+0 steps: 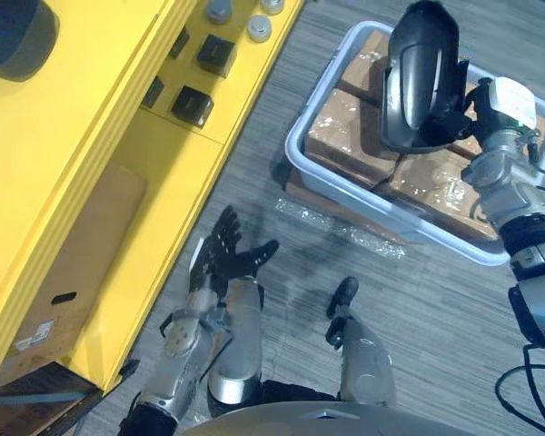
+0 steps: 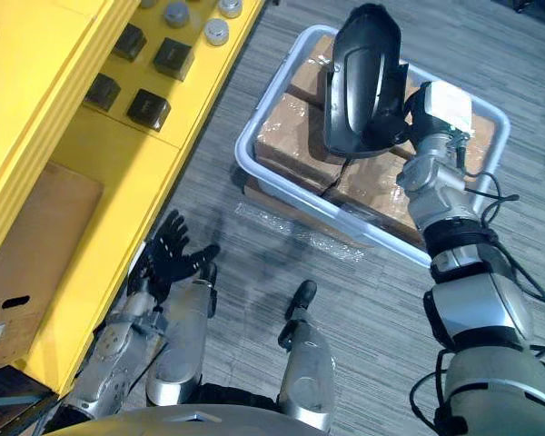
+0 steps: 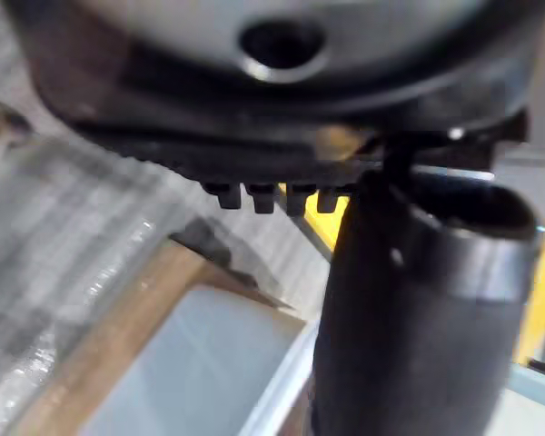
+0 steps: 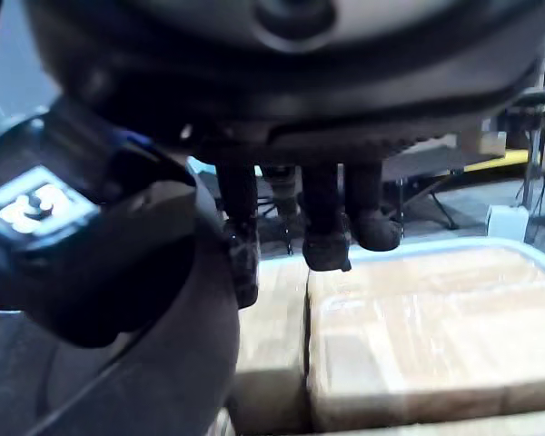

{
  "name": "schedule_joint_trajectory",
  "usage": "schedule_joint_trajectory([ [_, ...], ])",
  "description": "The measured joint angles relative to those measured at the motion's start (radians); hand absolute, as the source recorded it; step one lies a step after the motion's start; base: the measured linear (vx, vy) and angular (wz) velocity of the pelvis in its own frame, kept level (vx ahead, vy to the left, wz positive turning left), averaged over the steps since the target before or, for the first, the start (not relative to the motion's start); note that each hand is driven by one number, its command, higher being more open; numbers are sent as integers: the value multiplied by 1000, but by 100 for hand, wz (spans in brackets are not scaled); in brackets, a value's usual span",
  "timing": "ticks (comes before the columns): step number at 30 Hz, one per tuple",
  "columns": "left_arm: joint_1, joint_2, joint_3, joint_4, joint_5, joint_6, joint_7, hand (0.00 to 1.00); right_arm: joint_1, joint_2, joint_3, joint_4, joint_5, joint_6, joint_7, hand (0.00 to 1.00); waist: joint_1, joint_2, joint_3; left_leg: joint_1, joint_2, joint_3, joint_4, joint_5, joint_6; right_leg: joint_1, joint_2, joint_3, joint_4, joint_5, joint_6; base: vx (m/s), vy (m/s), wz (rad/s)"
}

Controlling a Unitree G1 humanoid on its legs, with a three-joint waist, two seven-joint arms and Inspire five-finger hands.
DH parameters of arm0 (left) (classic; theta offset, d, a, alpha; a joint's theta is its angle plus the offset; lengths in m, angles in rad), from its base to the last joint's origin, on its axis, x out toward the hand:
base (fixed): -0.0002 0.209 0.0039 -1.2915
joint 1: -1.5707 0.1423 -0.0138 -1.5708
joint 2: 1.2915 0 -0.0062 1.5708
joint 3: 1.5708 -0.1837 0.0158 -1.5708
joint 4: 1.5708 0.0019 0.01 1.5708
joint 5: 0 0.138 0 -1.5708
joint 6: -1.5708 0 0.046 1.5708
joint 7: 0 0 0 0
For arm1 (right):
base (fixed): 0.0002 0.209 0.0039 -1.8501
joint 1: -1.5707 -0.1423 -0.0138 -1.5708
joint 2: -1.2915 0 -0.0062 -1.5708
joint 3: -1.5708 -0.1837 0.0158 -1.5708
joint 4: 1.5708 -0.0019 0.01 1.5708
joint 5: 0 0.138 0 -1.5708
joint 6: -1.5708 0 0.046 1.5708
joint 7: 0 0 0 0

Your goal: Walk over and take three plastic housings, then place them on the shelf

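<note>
Your right hand [image 1: 456,116] has its fingers curled round a dark plastic housing [image 1: 418,73], held above the pale bin [image 1: 302,162]; your left hand [image 1: 220,252] hangs spread and empty beside the yellow shelf [image 1: 100,118].

Floor [image 1: 436,300], grey, before me: one pale crate [image 1: 345,191] packed with film-wrapped brown cartons [image 1: 341,136]; a strip of clear film [image 1: 345,227] lying just beside the crate.

Yellow shelf [image 1: 163,145], to my left: black square blocks [image 1: 192,104]; grey round caps [image 1: 259,29]. On the same level: one cardboard box [image 1: 64,272].
</note>
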Motion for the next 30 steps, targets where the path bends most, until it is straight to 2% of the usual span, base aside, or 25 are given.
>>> schedule_joint_trajectory([
  [6, -267, 34, -40, 3, -27, 24, 11, 100, -3, 35, -33, -16, -26, -11, -104, 0, -20, -25, -1, 13, 13, 20, -1, 2, -3, 0, 11, 26, -3, 10, -3, -1, 28, -11],
  [9, -437, 33, -44, 103, -161, 66, 4, 100, -29, 78, -33, -15, -62, -18, -106, 0, -39, -28, -1, 25, 16, 34, -2, 2, -3, 0, 12, 44, -2, 14, -5, -11, 33, -14],
  [13, -644, 25, -43, 307, -361, 146, -18, 100, -87, 138, -31, -16, -104, -62, -118, 0, -64, -36, -1, 28, 28, 61, 0, 1, -4, -13, 22, 74, -11, 26, -9, -25, 33, -20],
  [16, -715, 16, -41, 376, -451, 184, -45, 100, -112, 149, -30, -23, -139, -91, -126, 0, -76, -47, 0, 29, 31, 76, 3, 1, -4, -24, 23, 90, -10, 32, -10, -9, 27, -17],
  [20, -822, 16, -34, 493, -600, 224, -109, 100, -130, 184, -28, -60, -182, -126, -126, 0, -110, -77, 0, 54, 38, 115, 6, -5, -5, -25, 23, 126, -5, 35, -9, 0, 48, -22],
  [25, -887, 15, -31, 529, -692, 237, -208, 100, -130, 197, 1, -98, -233, -194, -135, 0, -145, -79, 1, 71, 49, 142, 21, -28, -4, -25, 32, 158, -1, 35, -8, -22, 49, -21],
  [30, -907, 17, -29, 555, -793, 231, -265, 100, -122, 198, 27, -108, -259, -241, -134, 0, -154, -79, 1, 101, 51, 173, 6, -29, -5, -25, 33, 186, 2, 36, -7, 3, 35, -16],
])
